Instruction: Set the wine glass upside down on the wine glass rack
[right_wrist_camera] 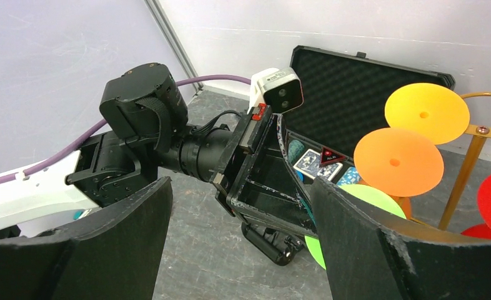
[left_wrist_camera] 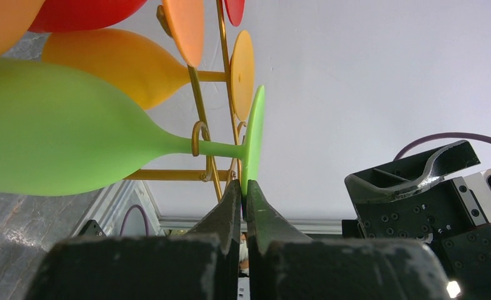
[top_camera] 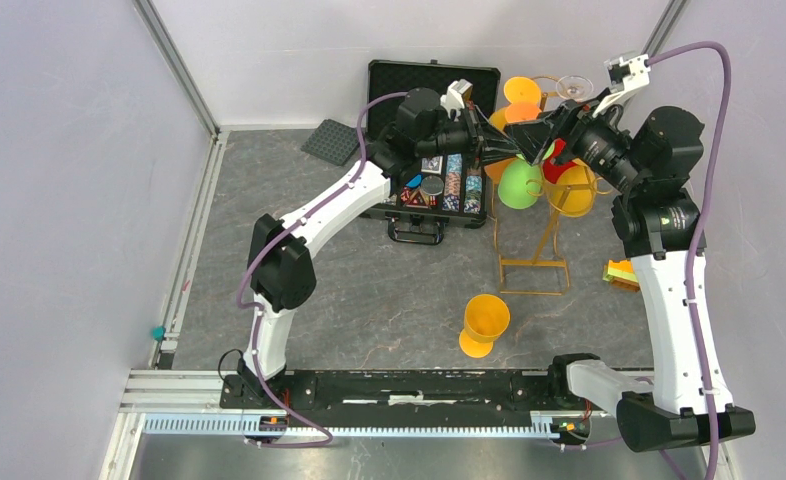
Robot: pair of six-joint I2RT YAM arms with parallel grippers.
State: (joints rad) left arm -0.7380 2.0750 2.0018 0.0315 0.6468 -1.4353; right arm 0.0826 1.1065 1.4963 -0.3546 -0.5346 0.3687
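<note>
A green wine glass (left_wrist_camera: 62, 134) hangs bowl-down with its stem in a curled hook of the gold wine glass rack (left_wrist_camera: 199, 134). My left gripper (left_wrist_camera: 244, 186) is shut on the lower edge of the glass's green foot disc (left_wrist_camera: 255, 134). From above, the left gripper (top_camera: 514, 146) meets the green wine glass (top_camera: 519, 184) at the top of the rack (top_camera: 535, 268). My right gripper (right_wrist_camera: 242, 187) stands open and holds nothing, facing the left gripper. From above, the right gripper (top_camera: 561, 128) is over the rack top.
Orange, yellow and red glasses (top_camera: 572, 190) hang on the same rack. Another orange glass (top_camera: 484, 322) stands on the table in front of the rack base. An open black case (top_camera: 434, 100) of chips and cards lies behind the left gripper. A small orange and yellow block (top_camera: 621, 273) sits far right.
</note>
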